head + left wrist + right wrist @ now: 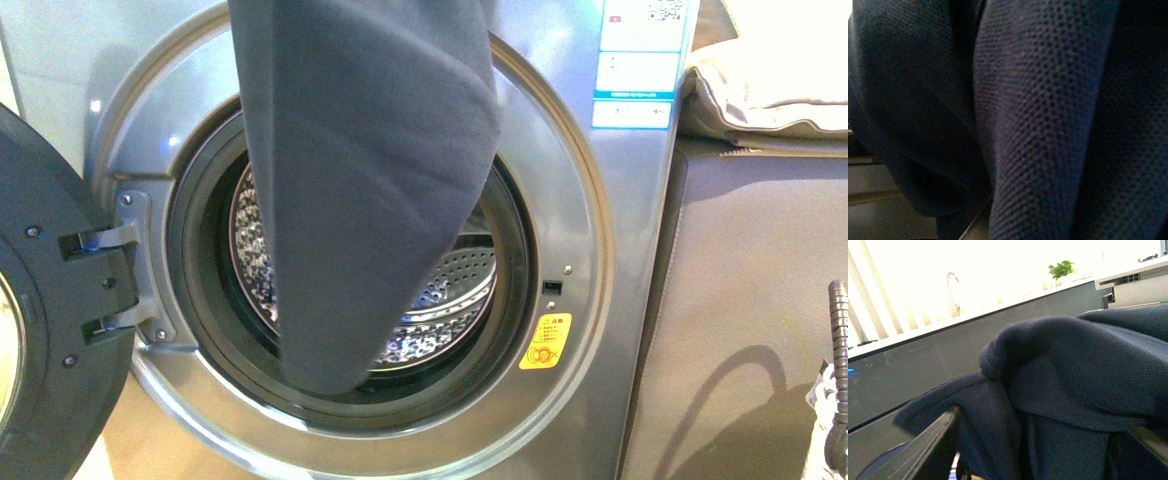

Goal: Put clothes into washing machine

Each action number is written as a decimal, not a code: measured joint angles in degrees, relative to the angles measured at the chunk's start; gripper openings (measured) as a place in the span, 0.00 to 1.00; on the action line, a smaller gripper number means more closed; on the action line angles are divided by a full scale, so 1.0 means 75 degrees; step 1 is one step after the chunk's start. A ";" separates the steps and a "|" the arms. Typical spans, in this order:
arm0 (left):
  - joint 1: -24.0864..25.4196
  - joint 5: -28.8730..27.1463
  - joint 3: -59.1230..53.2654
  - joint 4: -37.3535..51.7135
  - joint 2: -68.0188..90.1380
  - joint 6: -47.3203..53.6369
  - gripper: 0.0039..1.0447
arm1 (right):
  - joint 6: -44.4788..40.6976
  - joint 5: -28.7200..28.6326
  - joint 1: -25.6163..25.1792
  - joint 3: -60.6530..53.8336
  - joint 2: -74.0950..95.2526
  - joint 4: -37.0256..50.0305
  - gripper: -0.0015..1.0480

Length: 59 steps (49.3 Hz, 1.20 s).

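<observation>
a large dark navy-blue garment point(370, 200) of fine woven fabric hangs from the upper edge of the frame down the centre of the front view, before the round opening of the silver-grey front-loading washing machine point(610, 330). its lower end covers the bottom of the black rubber gasket point(195, 290). it seems held high so that the loose end can pass over the rim into the perforated steel drum point(455, 290). the dark round door point(50, 330) stands open at the left edge, out of the way. in the right wrist view the cloth fills the gap of the right gripper point(1043, 440), whose fingers point(930, 442) stand far apart. whether they clamp it or it only lies over them cannot be told. the left gripper is hidden, and its camera sees only fabric close up.
</observation>
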 joint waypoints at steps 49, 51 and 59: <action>0.1594 -0.0297 -0.4707 0.1760 -0.0425 0.0184 0.10 | -0.2468 0.4345 0.0382 0.0146 -0.0172 -0.0114 0.93; 0.1547 -0.0347 -0.4680 0.1810 -0.0283 0.0187 0.10 | -0.2687 0.4433 0.0364 -0.0181 -0.0425 -0.0085 0.93; 0.1294 -0.0493 -0.4395 0.1990 0.0221 0.0291 0.10 | -0.2865 0.4584 0.0254 -0.1746 -0.1652 -0.0073 0.93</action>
